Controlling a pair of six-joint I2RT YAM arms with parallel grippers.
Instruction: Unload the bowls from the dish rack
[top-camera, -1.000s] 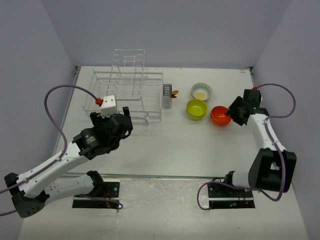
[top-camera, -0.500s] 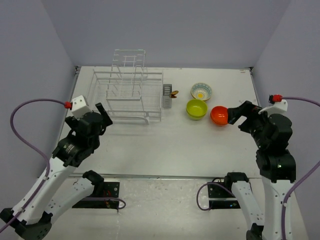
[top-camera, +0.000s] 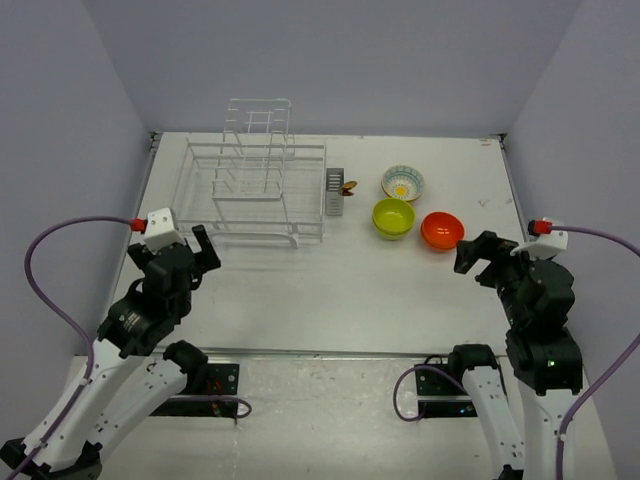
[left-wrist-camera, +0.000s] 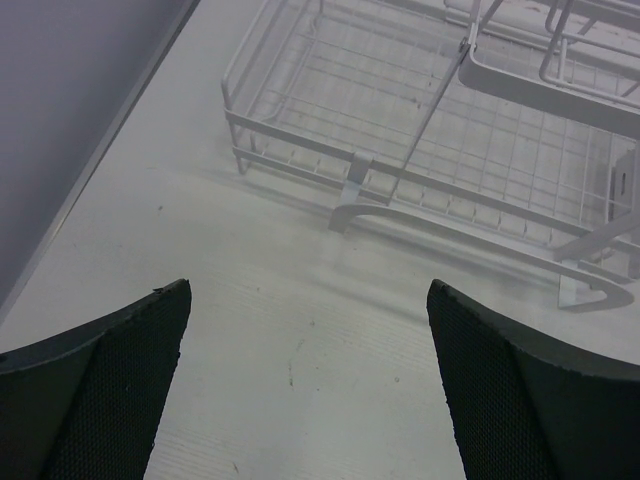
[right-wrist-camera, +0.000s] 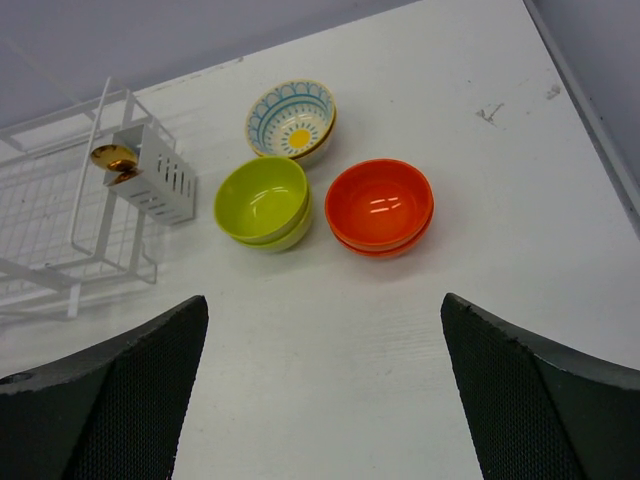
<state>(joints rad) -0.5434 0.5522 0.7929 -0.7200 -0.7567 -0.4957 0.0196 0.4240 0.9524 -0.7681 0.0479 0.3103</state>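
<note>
The white wire dish rack (top-camera: 256, 185) stands at the back left with no bowls in it; its near edge shows in the left wrist view (left-wrist-camera: 420, 185). Three bowl stacks sit on the table to its right: pale flower-patterned (top-camera: 402, 182) (right-wrist-camera: 291, 120), lime-green (top-camera: 393, 218) (right-wrist-camera: 264, 203) and orange (top-camera: 441, 230) (right-wrist-camera: 380, 207). My left gripper (top-camera: 200, 247) (left-wrist-camera: 308, 385) is open and empty, near the rack's front left corner. My right gripper (top-camera: 472, 256) (right-wrist-camera: 325, 385) is open and empty, just right of and nearer than the orange bowls.
A small grey cutlery basket (top-camera: 334, 191) (right-wrist-camera: 158, 178) hangs on the rack's right end with a gold utensil (right-wrist-camera: 112, 160) in it. Walls close the table on the left, back and right.
Both arms have pulled back towards their bases. The left gripper has moved left, away from the rack's front; the right gripper has backed off from the orange bowls. The bowls have not moved.
</note>
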